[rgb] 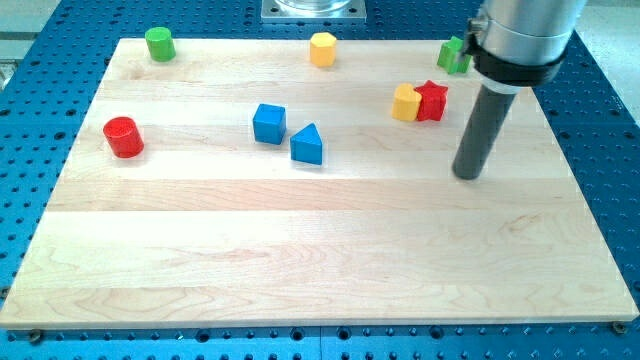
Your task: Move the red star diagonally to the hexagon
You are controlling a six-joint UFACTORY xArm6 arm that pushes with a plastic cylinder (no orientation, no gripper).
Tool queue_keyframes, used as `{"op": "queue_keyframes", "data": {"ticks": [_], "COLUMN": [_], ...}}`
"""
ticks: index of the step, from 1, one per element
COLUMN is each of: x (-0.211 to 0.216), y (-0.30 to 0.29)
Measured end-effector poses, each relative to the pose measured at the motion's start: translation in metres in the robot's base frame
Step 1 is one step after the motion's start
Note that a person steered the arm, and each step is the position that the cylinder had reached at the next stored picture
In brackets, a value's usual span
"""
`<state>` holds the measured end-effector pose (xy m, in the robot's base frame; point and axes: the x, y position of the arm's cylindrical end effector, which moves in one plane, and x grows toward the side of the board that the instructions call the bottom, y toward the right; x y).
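Observation:
The red star lies at the view's upper right, touching a yellow block on its left. The yellow hexagon sits near the top edge, up and to the left of the star. My tip rests on the board below and slightly right of the red star, a short gap away from it, touching no block.
A green block, partly hidden behind the arm, sits at the top right. A green cylinder is at the top left, a red cylinder at the left. A blue cube and blue triangular block stand mid-board.

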<state>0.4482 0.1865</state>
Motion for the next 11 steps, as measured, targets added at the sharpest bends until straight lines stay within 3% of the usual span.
{"op": "queue_keyframes", "data": {"ticks": [3,6,7,8,9,11], "x": [-0.003,-0.151,-0.162,-0.143,-0.103,-0.095], "y": [0.046,0.034,0.001,-0.033,-0.026,-0.007]}}
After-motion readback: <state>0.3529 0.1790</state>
